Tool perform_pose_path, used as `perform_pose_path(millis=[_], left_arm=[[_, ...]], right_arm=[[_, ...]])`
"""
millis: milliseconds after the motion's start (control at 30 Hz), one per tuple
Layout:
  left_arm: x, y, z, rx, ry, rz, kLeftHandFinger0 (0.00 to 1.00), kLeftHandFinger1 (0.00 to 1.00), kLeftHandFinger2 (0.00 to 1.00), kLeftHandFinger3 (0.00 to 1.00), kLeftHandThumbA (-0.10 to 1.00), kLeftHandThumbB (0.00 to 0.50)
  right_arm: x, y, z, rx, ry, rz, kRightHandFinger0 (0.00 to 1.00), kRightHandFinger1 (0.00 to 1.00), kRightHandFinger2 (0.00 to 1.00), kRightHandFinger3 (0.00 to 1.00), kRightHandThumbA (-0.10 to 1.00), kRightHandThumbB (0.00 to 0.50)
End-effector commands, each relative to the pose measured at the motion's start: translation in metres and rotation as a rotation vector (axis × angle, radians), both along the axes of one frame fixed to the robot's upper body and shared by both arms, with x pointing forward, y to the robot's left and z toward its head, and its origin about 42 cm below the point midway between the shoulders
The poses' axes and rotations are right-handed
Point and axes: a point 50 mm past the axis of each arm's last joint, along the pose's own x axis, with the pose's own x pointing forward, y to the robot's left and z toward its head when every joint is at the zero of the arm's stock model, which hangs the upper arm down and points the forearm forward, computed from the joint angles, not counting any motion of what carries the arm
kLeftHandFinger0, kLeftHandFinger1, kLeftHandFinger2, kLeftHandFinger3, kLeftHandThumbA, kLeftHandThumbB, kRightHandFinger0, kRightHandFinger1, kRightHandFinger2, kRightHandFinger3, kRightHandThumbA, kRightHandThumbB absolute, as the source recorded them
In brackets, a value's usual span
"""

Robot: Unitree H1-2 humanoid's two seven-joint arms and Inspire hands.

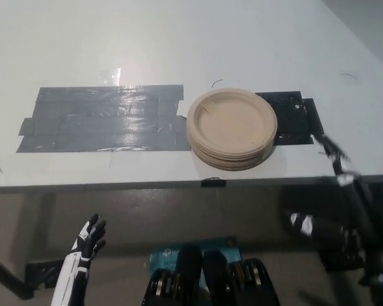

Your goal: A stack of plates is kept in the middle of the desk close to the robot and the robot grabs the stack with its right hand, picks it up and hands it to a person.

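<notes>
Plates [232, 129] sit untouched; right robot hand [334, 155] nearby, its openness indiscernible.

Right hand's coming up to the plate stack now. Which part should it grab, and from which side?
Take the stack of plates by its right rim, coming in from the right, where the right hand already sits near the desk edge. The rims overhang, so the fingers could likely slip underneath. The left hand rests just above desk height, in front of the desk.
</notes>
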Motion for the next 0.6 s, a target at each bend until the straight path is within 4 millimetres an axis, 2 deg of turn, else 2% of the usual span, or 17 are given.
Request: perform_pose_path(millis=[0,33,100,200,267,367,500,567], left_arm=[[0.002,0.0,0.013,0.014,-0.064,-0.004,1.0,1.0,1.0,1.0,1.0,0.0],[0.003,0.0,0.013,0.016,-0.064,-0.004,1.0,1.0,1.0,1.0,1.0,0.0],[0.003,0.0,0.014,0.02,-0.066,-0.007,1.0,1.0,1.0,1.0,1.0,0.0],[0.003,0.0,0.014,0.017,-0.067,-0.006,1.0,1.0,1.0,1.0,1.0,0.0],[0.002,0.0,0.013,0.019,-0.066,-0.006,1.0,1.0,1.0,1.0,1.0,0.0],[0.004,0.0,0.014,0.028,-0.07,-0.009,1.0,1.0,1.0,1.0,1.0,0.0],[0.005,-0.001,0.014,0.028,-0.07,-0.009,1.0,1.0,1.0,1.0,1.0,0.0],[0.007,-0.001,0.015,0.025,-0.073,-0.011,1.0,1.0,1.0,1.0,1.0,0.0]], right_arm=[[0.023,-0.006,0.028,-0.189,-0.008,0.02,1.0,1.0,1.0,1.0,0.98,0.353],[0.03,-0.007,0.032,-0.216,-0.006,0.023,1.0,1.0,1.0,1.0,0.99,0.392],[0.048,-0.008,0.04,-0.301,-0.017,0.01,1.0,1.0,1.0,1.0,1.0,0.41],[0.069,-0.006,0.041,-0.354,-0.024,0.017,1.0,1.0,1.0,1.0,0.98,0.414],[0.075,-0.005,0.042,-0.379,-0.019,0.016,1.0,1.0,1.0,1.0,0.96,0.414],[0.095,0.001,0.046,-0.458,-0.031,0.003,1.0,1.0,1.0,1.0,0.9,0.411],[0.111,0.005,0.047,-0.512,-0.04,-0.005,1.0,1.0,1.0,1.0,0.88,0.43],[0.12,0.009,0.048,-0.538,-0.044,-0.009,1.0,1.0,1.0,1.0,0.91,0.439]])
